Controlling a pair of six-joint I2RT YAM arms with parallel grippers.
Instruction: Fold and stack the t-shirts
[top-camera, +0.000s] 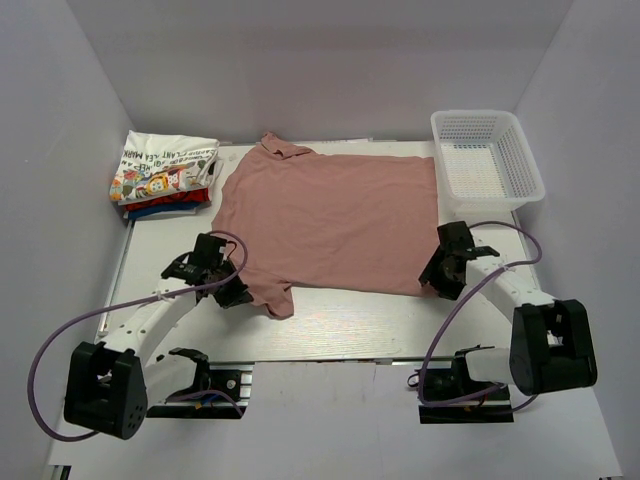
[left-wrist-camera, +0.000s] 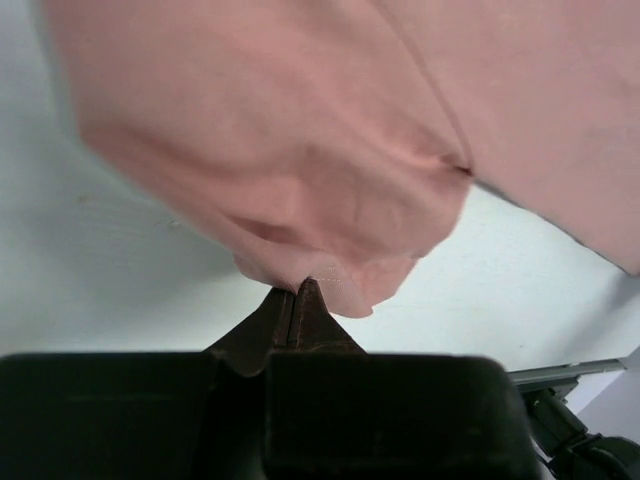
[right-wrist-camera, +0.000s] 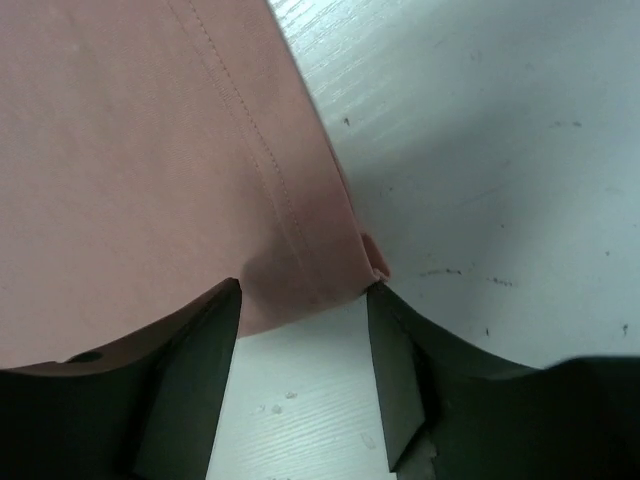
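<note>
Left wrist: my left gripper (left-wrist-camera: 297, 292) clamps tee (left-wrist-camera: 300, 130) sleeve; right gripper (right-wrist-camera: 305, 290) jaws apart astride hem corner. Soft, light: grip edges.

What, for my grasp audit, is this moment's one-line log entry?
stage: grasping pink tee | left gripper: shut on its sleeve | right gripper: open, straddling hem corner | folded stack: far left | basket: far right

The top camera looks down from behind the arms (top-camera: 150, 320) over the whole white tabletop (top-camera: 350, 325). Each wrist camera peers past its dark fingers (left-wrist-camera: 285, 320), very close to the dusty-pink cloth t-shirt (top-camera: 330, 215) all views share.
</note>
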